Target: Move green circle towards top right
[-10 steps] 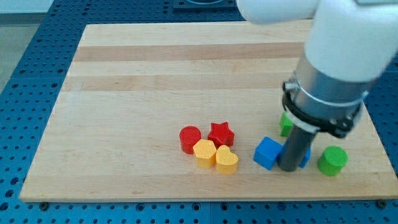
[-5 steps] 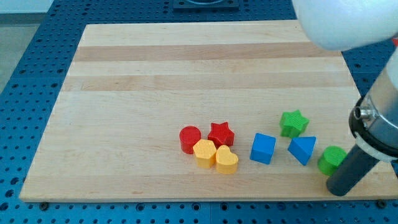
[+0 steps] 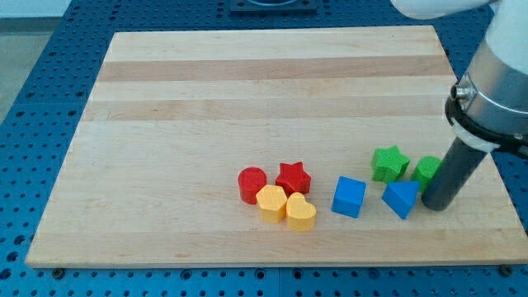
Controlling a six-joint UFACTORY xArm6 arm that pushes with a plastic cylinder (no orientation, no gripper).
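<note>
The green circle [image 3: 426, 170] sits near the board's right edge, partly hidden behind my rod. My tip [image 3: 436, 204] rests on the board just below it, touching or nearly touching it. A green star [image 3: 389, 163] lies just left of the circle. A blue triangular block [image 3: 401, 199] lies left of my tip, close to it.
A blue cube [image 3: 349, 197] sits left of the triangular block. A cluster of a red circle [image 3: 252, 184], a red star [image 3: 292, 177], a yellow hexagon [image 3: 271, 203] and a yellow heart [image 3: 301, 213] lies at bottom centre. The board's right edge [image 3: 487, 165] is close.
My tip swung from between the blue blocks out to the right, then up behind the green circle. The green circle has moved up, to beside the green star.
</note>
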